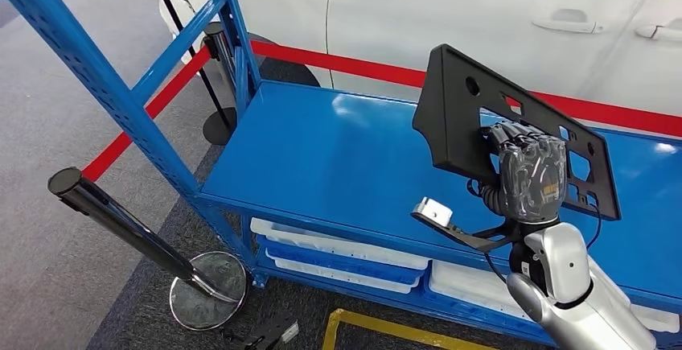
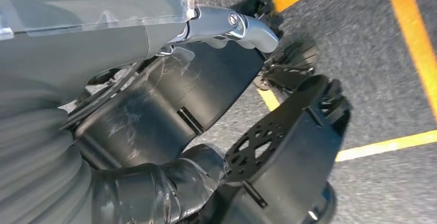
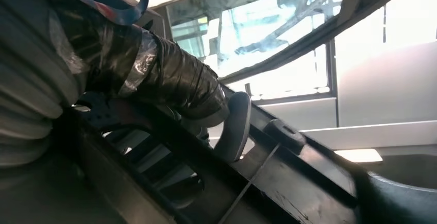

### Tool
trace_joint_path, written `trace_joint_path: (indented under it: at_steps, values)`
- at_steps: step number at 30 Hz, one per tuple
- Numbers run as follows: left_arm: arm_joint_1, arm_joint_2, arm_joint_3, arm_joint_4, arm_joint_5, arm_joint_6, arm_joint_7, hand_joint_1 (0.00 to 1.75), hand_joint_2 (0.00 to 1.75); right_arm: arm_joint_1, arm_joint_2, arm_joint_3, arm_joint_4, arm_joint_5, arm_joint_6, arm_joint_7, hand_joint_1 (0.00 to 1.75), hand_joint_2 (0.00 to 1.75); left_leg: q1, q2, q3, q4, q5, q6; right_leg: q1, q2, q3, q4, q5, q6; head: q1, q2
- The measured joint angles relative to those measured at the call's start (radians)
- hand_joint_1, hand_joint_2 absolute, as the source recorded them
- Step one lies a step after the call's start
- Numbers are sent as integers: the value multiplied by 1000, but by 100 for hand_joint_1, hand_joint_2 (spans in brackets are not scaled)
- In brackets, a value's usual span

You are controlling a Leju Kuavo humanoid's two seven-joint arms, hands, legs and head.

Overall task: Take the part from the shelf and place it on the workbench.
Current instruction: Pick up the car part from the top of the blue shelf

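The part is a flat black plastic plate (image 1: 458, 117) with several cut-outs. My right hand (image 1: 527, 177) grips it near its lower edge and holds it upright, tilted, above the blue metal surface (image 1: 322, 157). In the right wrist view the tape-wrapped thumb (image 3: 175, 82) presses on the black plate (image 3: 293, 183), with a car window behind. My left hand (image 2: 154, 190) hangs over grey carpet and holds nothing, one silver finger (image 2: 242, 26) stretched out apart from the thumb.
A white car (image 1: 482, 20) stands right behind the blue rack. A red barrier belt (image 1: 161, 100) runs along it. A leaning black stanchion (image 1: 121, 221) with a chrome base (image 1: 207, 290) is at the left. White trays (image 1: 338, 249) lie under the surface. Blue uprights (image 1: 96, 76) rise at the left.
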Motion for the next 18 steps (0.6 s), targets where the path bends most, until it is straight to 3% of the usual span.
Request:
trace_joint_path:
  at_steps: [3,4,5,6,8,10,11,14,15,16,18]
  values:
    - [-45,-11,-8,109,-3,-43,-48,0,175,-3,0,3,-6,-19,6,-13,175,175,0,1,-62,163,-107,-3,8,-6,-18,-2,15,-19,-1,0]
    - [-60,-16,-9,146,-4,-55,-61,0,175,-3,0,5,-6,-23,7,-15,175,175,-1,1,-77,212,-127,-2,14,-7,-25,-2,20,-23,-1,0]
    - [-73,-22,-9,181,-5,-65,-72,0,175,-3,0,6,-6,-25,8,-18,175,175,-3,1,-77,230,-127,3,20,-7,-31,-1,26,-26,-1,0]
    - [-86,-29,-9,216,-8,-75,-83,0,175,-3,0,8,-6,-26,8,-20,175,175,-7,1,-59,209,-109,13,26,-6,-37,-1,32,-28,-1,0]
    - [-112,-39,-9,280,-12,-92,-101,0,175,-4,0,11,-7,-29,8,-23,175,175,-23,1,19,82,-54,48,36,-6,-46,-2,44,-31,-1,0]
    - [-131,-45,-8,330,-15,-99,-112,0,175,-5,0,11,-8,-29,8,-25,175,175,-38,7,77,-24,-26,77,38,-7,-50,-6,58,-27,0,0]
    - [-138,-48,-8,351,-17,-101,-116,0,175,-5,0,11,-9,-31,8,-26,175,175,-43,10,85,-47,-21,85,34,-9,-51,-10,66,-22,0,0]
    - [-150,-64,-8,405,-27,-116,-129,0,175,-5,-1,11,-9,-41,8,-27,175,175,-45,14,82,-84,21,87,28,-10,-53,-29,83,-6,0,0]
    - [-154,-70,-7,421,-31,-122,-133,0,175,-5,-1,11,-9,-43,9,-28,175,175,-42,16,79,-99,40,87,28,-9,-59,-20,63,-2,0,0]
    - [-159,-77,-7,435,-34,-128,-136,0,175,-5,-2,11,-9,-44,10,-29,175,175,-38,18,72,-111,58,86,27,-8,-68,7,24,2,1,0]
    - [-165,-88,-7,458,-39,-137,-142,0,175,-5,-3,11,-10,-45,10,-32,175,175,-36,18,47,-113,81,82,21,-7,-92,113,-72,13,1,0]
